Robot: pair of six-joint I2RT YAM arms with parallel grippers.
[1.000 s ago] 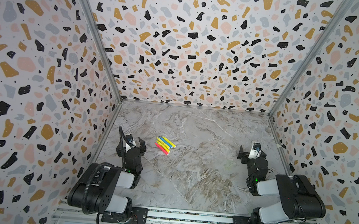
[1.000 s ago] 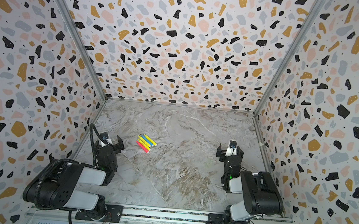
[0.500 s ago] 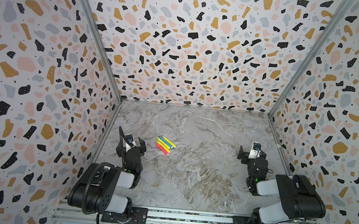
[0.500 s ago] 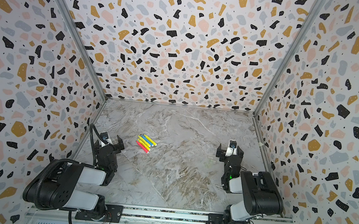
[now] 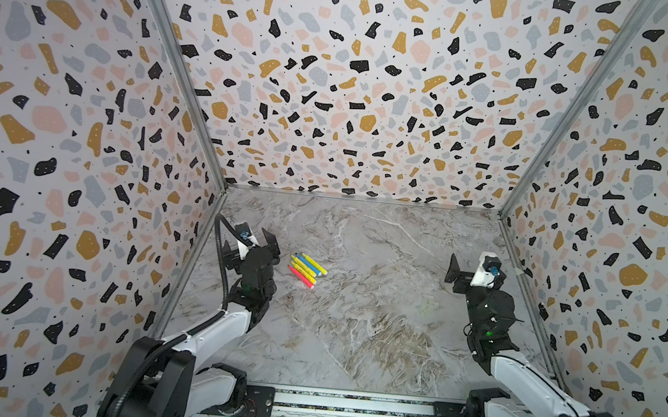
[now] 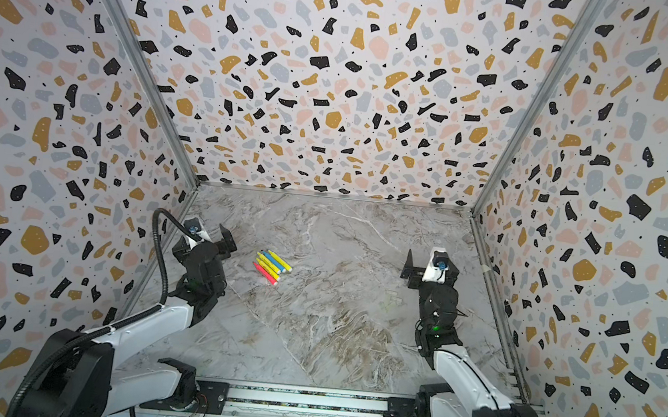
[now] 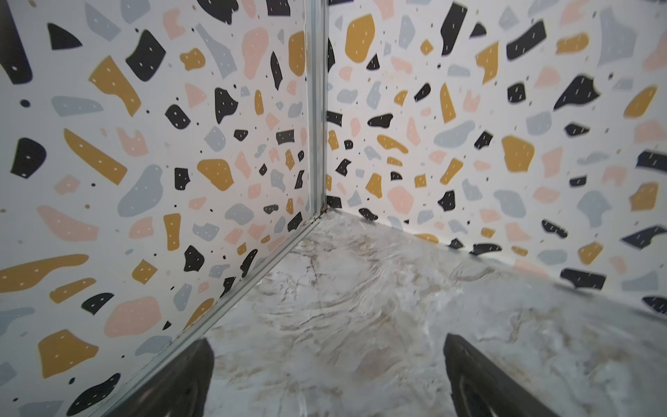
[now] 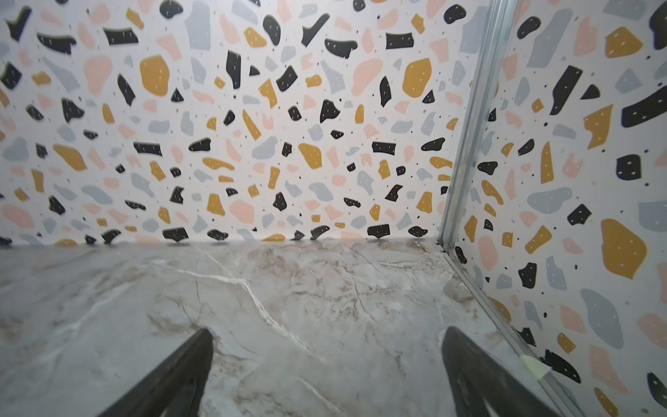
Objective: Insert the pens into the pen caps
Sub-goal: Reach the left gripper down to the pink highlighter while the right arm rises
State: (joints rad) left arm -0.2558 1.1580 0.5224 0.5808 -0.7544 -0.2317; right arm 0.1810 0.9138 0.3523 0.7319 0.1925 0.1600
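A lab-like robot test cell: terrazzo-print walls point(image 5: 337, 72) box in a marble-look counter point(image 5: 375, 330), with left arm point(image 5: 225, 324) and right arm point(image 5: 525, 378) mounted on a metal rail point(image 5: 347, 405) at bottom centre.

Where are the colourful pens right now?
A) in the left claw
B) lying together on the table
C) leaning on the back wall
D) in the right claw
B: all five pens lie side by side, flat on the marble table, away from the walls.

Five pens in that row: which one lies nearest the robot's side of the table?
The pink-red pen: the only one of that colour, at the row's near edge, beside a yellow pen; the other three lie farther back.
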